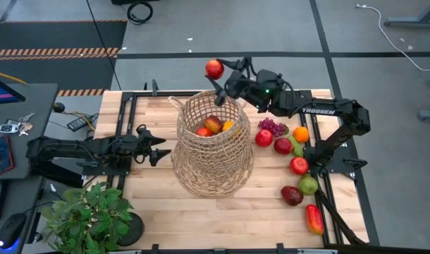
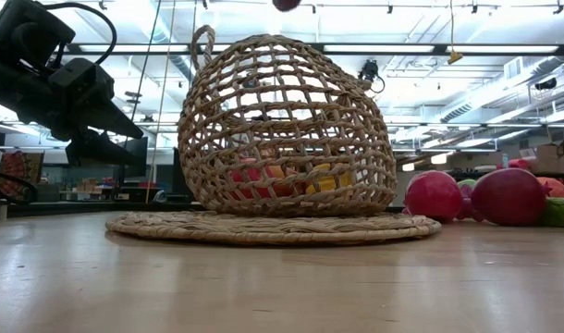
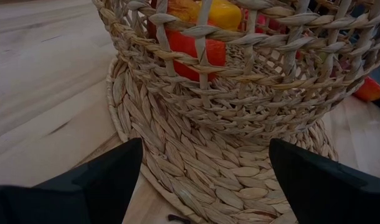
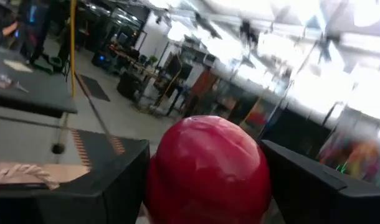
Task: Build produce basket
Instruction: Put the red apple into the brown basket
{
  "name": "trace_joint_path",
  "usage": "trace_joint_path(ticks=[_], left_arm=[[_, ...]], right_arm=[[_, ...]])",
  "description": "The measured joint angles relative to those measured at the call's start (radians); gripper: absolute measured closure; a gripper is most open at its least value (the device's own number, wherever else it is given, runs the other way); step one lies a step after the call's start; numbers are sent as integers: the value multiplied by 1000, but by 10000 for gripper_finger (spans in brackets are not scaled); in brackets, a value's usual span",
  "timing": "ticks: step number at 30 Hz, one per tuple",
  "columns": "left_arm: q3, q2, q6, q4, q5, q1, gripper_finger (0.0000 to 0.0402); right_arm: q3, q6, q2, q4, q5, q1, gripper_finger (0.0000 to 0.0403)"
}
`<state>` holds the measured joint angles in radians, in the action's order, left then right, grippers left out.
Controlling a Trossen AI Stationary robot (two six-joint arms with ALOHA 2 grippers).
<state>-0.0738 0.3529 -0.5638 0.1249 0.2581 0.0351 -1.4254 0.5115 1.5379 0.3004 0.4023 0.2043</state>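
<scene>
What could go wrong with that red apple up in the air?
The right gripper holds the red apple out past the basket rim's far edge, not over the opening. Let go there, it might hit the rim, bounce off and roll away. The wide mouth leaves plenty of room, but swinging in could bump a thin handle.

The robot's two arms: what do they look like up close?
Both are dark, jointed arms. The right arm bears white TROSSEN lettering, a small green light and looping black cables. The left gripper and right gripper each end in two pointed black fingers.
</scene>
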Motion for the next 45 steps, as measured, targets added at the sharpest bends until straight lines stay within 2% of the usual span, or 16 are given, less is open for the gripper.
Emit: trace_joint_path(ticks=[3,6,8,11,19,27,31,36,45], left_arm=[[0,0,0,0,0,0,45],[0,0,0,0,0,0,45],[0,0,0,0,0,0,45],[0,0,0,0,0,0,45],[0,0,0,0,0,0,45],[0,0,0,0,0,0,45],[0,0,0,0,0,0,45],[0,0,0,0,0,0,45],[0,0,0,0,0,0,45]], right_arm=[[0,-186,0,-102,-18,23,102],[0,-324,0,-255,-174,58,103],[0,-372,11,-327,-284,75,103],[2,-430,18,-411,-382,92,103],[-24,-576,60,-516,-534,115,103],[-361,-537,287,-797,-552,83,110],[-457,-544,386,-848,-525,96,106],[-475,-547,460,-862,-530,118,102],[-470,-441,549,-964,-536,127,103]])
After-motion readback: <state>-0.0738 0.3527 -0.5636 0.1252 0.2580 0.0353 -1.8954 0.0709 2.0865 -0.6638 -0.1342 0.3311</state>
